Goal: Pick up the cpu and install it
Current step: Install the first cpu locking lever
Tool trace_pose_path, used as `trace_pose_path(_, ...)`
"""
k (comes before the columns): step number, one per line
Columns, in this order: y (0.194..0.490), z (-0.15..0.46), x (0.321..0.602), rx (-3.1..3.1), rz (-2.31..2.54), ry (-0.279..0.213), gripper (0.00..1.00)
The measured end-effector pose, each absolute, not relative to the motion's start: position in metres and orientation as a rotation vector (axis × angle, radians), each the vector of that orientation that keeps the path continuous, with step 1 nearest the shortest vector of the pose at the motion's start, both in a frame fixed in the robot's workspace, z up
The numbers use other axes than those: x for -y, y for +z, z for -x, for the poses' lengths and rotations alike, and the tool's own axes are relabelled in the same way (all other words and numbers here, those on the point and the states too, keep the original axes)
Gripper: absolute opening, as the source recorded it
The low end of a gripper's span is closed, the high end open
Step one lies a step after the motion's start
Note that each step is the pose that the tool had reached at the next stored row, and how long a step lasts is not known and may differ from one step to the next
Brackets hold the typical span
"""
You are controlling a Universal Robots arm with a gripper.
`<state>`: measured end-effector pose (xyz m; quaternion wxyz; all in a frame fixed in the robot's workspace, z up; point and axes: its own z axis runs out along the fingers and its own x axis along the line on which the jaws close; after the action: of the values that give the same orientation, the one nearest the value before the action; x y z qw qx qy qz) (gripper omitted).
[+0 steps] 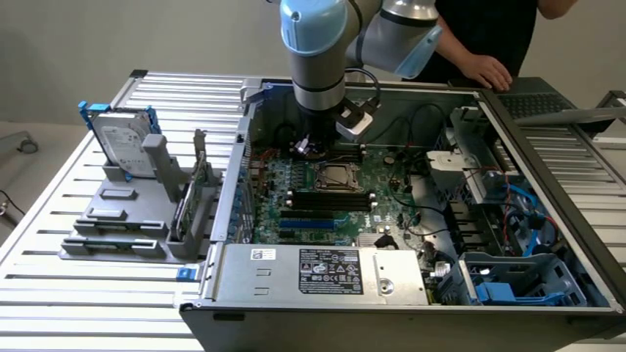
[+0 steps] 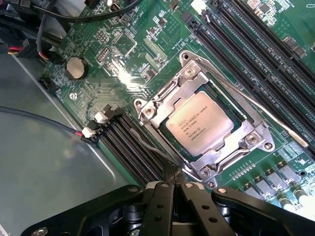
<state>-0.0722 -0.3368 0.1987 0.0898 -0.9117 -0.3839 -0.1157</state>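
Currently the cpu (image 2: 199,123) lies flat inside the socket (image 2: 162,105) on the motherboard (image 2: 123,44), so the seating step appears done. The gripper (image 2: 173,183) is closed and empty. Its tip sits at the socket's far corner, possibly touching the frame. Any further move calls for vertical clearance, so the chip is not disturbed.

Silver-grey robot arm w/ light-blue joint caps (image 1: 315,73) reaches straight down, wrist approx vertical. Black two-finger gripper (image 1: 311,144) pts downward at its end. Wrist view: gripper (image 2: 173,173) fully closed, tips meeting, linkages folded inward.
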Motion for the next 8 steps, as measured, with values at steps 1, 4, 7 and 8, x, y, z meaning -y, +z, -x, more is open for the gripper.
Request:
trace_pose_path(1, 0.1986, 0.0721, 0.3367, 1.142, 2.711, -0.344, 0.11)
trace_pose_path(4, 0.1984, 0.0718, 0.3364, 1.141, 2.711, -0.344, 0.11)
trace_pose_path(7, 0.1981, 0.0714, 0.3363, 1.142, 2.711, -0.344, 0.11)
trace_pose_path(8, 0.1980, 0.0713, 0.3363, 1.141, 2.711, -0.344, 0.11)
